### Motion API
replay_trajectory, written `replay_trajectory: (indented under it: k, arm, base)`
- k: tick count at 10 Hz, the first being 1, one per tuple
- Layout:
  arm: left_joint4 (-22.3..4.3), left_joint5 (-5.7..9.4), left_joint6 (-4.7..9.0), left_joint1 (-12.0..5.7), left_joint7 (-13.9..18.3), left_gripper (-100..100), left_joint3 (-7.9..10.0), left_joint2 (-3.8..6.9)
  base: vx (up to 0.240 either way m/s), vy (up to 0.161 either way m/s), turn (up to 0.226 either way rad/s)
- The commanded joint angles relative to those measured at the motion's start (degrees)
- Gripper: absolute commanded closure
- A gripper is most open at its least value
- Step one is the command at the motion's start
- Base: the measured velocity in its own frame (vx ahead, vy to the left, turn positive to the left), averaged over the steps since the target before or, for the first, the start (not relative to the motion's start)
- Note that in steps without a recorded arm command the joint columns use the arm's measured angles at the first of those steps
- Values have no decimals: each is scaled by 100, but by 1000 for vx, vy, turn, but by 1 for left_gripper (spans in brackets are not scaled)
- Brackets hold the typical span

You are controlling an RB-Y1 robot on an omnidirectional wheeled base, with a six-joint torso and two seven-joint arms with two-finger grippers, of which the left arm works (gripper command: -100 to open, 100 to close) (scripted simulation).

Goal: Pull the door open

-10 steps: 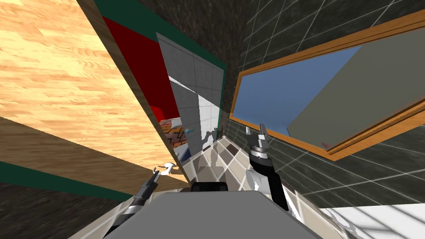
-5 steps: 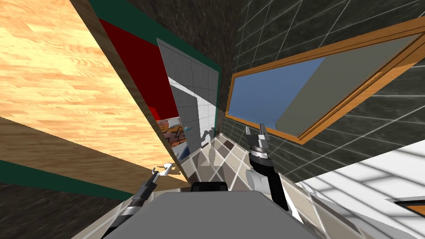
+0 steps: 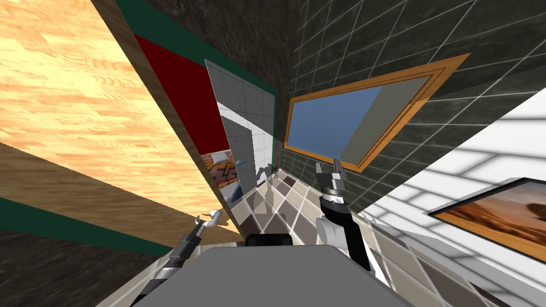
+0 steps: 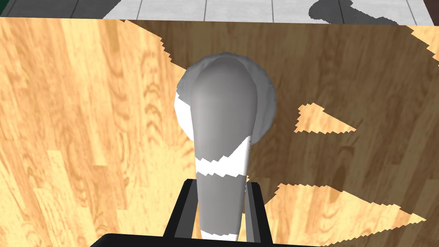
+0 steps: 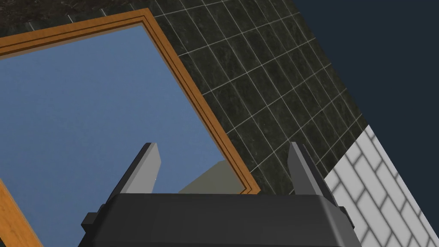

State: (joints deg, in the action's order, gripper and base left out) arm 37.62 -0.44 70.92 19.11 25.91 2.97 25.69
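The wooden door (image 3: 80, 122) stands ajar on my left, its edge running down toward my chest. Its grey lever handle (image 3: 216, 216) sticks out near the lower edge. My left gripper (image 3: 201, 223) reaches up to it. In the left wrist view the handle (image 4: 221, 124) runs from its round rose down between the dark fingers (image 4: 185, 210), and the left gripper (image 4: 220, 188) is shut on its sides. My right gripper (image 3: 328, 166) is raised to the right of the doorway. Its fingers (image 5: 145, 169) stand wide apart with nothing between them, right gripper (image 5: 223, 148).
A green door frame (image 3: 213, 53) borders the gap, through which a red wall (image 3: 186, 101) and grey tiled wall (image 3: 250, 122) show. An orange-framed window (image 3: 341, 122) sits on the dark tiled wall ahead. A framed picture (image 3: 496, 213) hangs on the white wall at right. Checked floor tiles (image 3: 288, 202) lie ahead.
My head view has swung: the window has slid left and shrunk, and the white wall with the picture has come in at right. The left gripper stays on the handle.
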Motion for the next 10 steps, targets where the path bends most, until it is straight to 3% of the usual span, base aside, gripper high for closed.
replay_trajectory:
  k: [1,2,5,7,8,10]
  arm:
    - [-41,-44,105,-1,23,100,-63,-26]
    - [-56,-11,49,-31,14,100,-12,8]
    - [-125,84,-217,-368,-81,100,-174,-34]
    - [-138,108,-282,-450,-104,100,-211,-44]
    - [-166,162,-423,-632,-155,100,-292,-64]
    - [-195,219,-573,-824,-209,100,-378,-85]
  base:
    - [-245,63,-164]
    - [-105,42,-36]
    - [-227,28,-120]
    - [-176,31,-58]
    - [-182,68,-95]
    - [-242,36,-122]
